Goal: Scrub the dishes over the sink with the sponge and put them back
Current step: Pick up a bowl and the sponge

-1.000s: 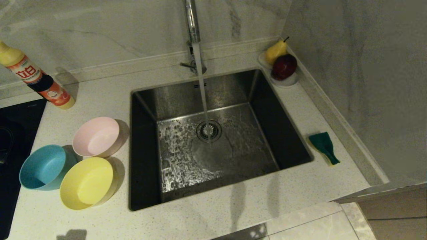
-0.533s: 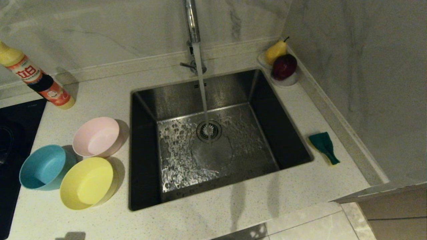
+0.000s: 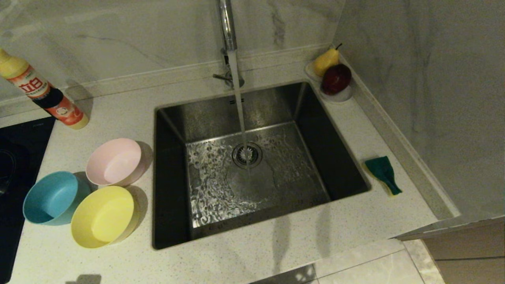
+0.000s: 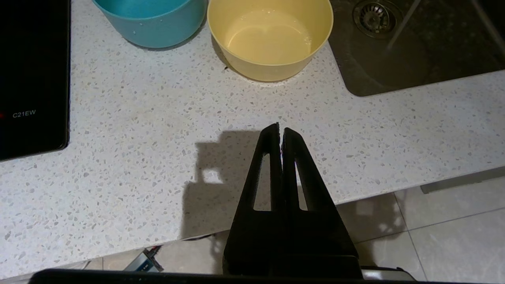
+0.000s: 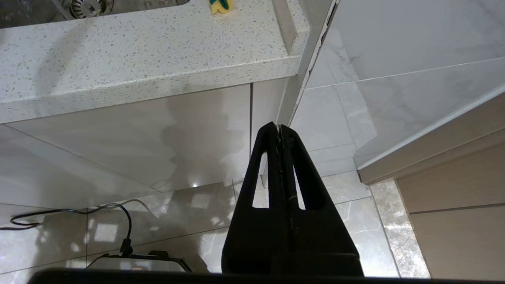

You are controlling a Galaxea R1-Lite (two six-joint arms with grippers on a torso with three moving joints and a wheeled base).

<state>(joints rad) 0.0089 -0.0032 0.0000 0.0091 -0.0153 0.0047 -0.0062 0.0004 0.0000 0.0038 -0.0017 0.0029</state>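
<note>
Three dishes stand on the counter left of the sink (image 3: 169,118): a pink bowl (image 3: 114,161), a blue bowl (image 3: 51,197) and a yellow bowl (image 3: 103,217). The sponge (image 3: 383,173) lies green face up on the counter right of the sink. Water runs from the tap (image 3: 227,27) onto the drain (image 3: 247,154). Neither arm shows in the head view. My left gripper (image 4: 281,128) is shut and empty, over the counter's front edge, short of the yellow bowl (image 4: 270,37) and blue bowl (image 4: 152,17). My right gripper (image 5: 279,127) is shut and empty, below the counter edge in front of the cabinet.
A detergent bottle (image 3: 41,92) leans at the back left. A black cooktop (image 3: 15,157) borders the bowls on the left. A pear (image 3: 326,61) and a dark red apple (image 3: 336,79) sit on a small dish at the back right. A marble wall (image 3: 426,98) rises to the right.
Only the water rippling in the sink differs; the bowls, the sponge and both arms are where they were.
</note>
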